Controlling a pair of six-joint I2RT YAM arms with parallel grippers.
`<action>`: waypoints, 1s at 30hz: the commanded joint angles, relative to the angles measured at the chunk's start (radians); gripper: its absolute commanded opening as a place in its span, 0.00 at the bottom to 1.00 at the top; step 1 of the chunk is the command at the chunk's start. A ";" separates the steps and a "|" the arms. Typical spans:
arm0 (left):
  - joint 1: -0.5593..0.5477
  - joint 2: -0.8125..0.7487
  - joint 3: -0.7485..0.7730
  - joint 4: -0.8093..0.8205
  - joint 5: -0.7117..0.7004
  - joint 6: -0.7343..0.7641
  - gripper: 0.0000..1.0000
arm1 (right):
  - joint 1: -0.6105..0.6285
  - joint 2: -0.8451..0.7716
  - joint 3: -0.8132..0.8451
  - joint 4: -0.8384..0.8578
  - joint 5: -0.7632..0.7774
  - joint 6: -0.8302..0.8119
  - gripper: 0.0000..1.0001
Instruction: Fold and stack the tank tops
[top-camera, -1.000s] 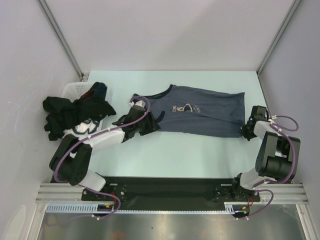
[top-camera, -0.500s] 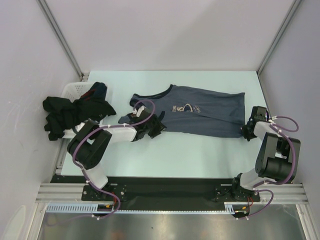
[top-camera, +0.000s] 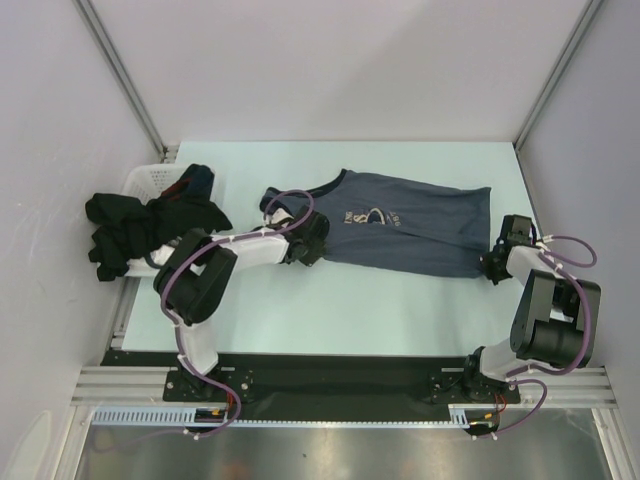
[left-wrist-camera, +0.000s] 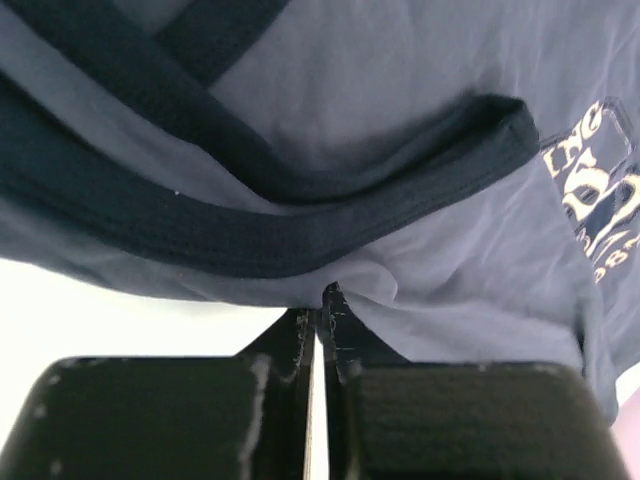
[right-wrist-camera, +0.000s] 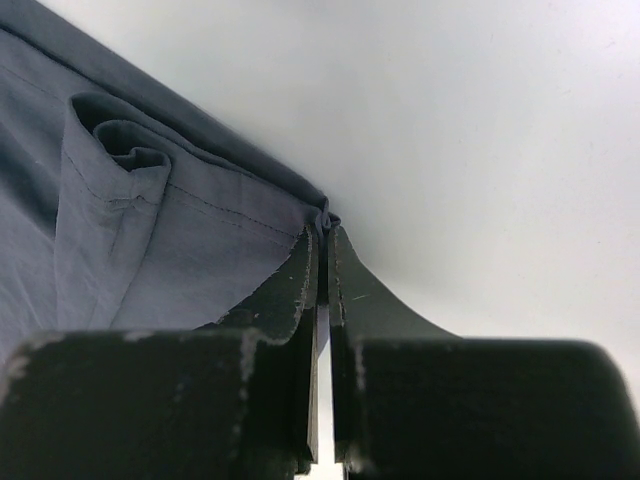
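Observation:
The slate blue-grey tank top (top-camera: 420, 225) lies spread across the middle of the table, with its white logo (top-camera: 368, 215) facing up. My left gripper (top-camera: 318, 242) is shut on its near left edge by the armhole. In the left wrist view the jaws (left-wrist-camera: 322, 298) pinch the pale cloth just under the dark trim (left-wrist-camera: 250, 235). My right gripper (top-camera: 490, 268) is shut on the near right hem corner, and its wrist view shows the corner (right-wrist-camera: 324, 222) clamped between the fingertips. The black tank top (top-camera: 125, 230) lies bunched at the far left.
A white basket (top-camera: 148, 180) stands at the back left, with dark clothes (top-camera: 195, 190) heaped over it. Grey walls enclose the table on three sides. Bare pale tabletop (top-camera: 380, 310) lies between the top and the arm bases.
My left arm swung right and forward along the top's near edge, and its jaws closed on the cloth. The right arm has held still on the hem corner.

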 joint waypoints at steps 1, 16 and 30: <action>-0.006 0.007 -0.007 -0.108 -0.065 -0.037 0.00 | 0.008 -0.042 0.003 -0.041 0.034 0.013 0.00; -0.006 -0.303 -0.361 -0.188 -0.203 -0.080 0.00 | 0.244 -0.178 -0.107 -0.250 0.100 0.134 0.00; -0.115 -0.435 -0.308 -0.381 -0.304 0.093 1.00 | 0.193 -0.642 -0.134 -0.414 0.319 0.119 0.67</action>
